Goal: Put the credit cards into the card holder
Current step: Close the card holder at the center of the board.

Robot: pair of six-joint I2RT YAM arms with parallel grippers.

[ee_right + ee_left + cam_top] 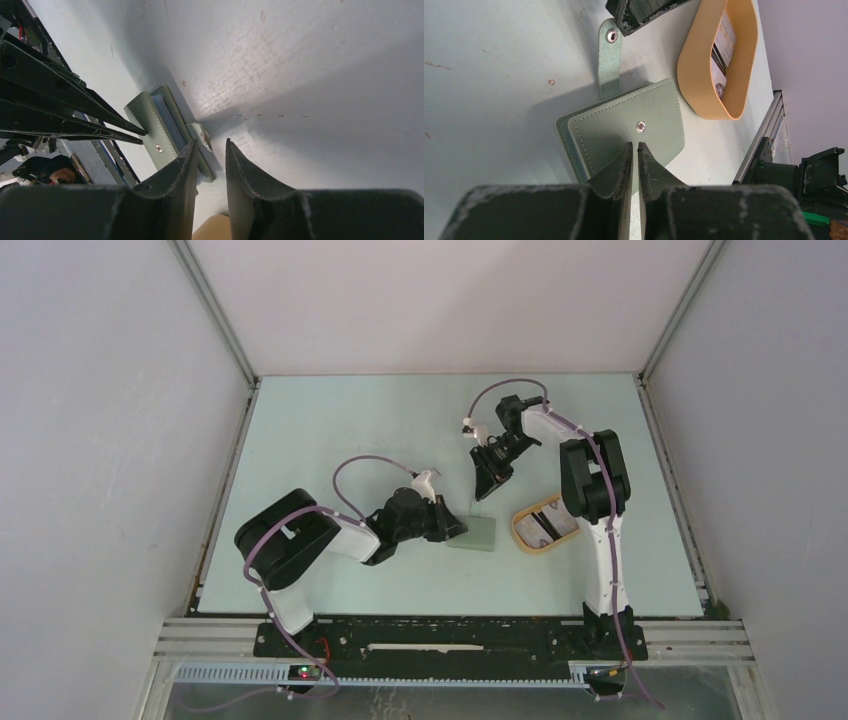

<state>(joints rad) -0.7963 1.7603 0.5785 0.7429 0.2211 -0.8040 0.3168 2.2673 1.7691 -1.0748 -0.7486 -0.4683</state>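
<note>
The grey-green card holder [474, 534] lies closed on the table, its snap strap [609, 60] undone and stretched flat away from it. My left gripper [450, 522] is shut, its tips [634, 146] resting on the holder's top cover [624, 115] near the snap stud. My right gripper [485, 488] hangs narrowly open just above the strap's end [202, 136], touching nothing; its tips also show in the left wrist view [644, 12]. The credit cards [723, 44], pale and black, lie in the tan tray [520, 525].
The tan-yellow oval tray [694, 65] stands right of the holder, close to the right arm's base. The table's front rail [764, 130] runs well in front of the tray. The holder also shows in the right wrist view [150, 115], with the left fingers [100, 112] on it.
</note>
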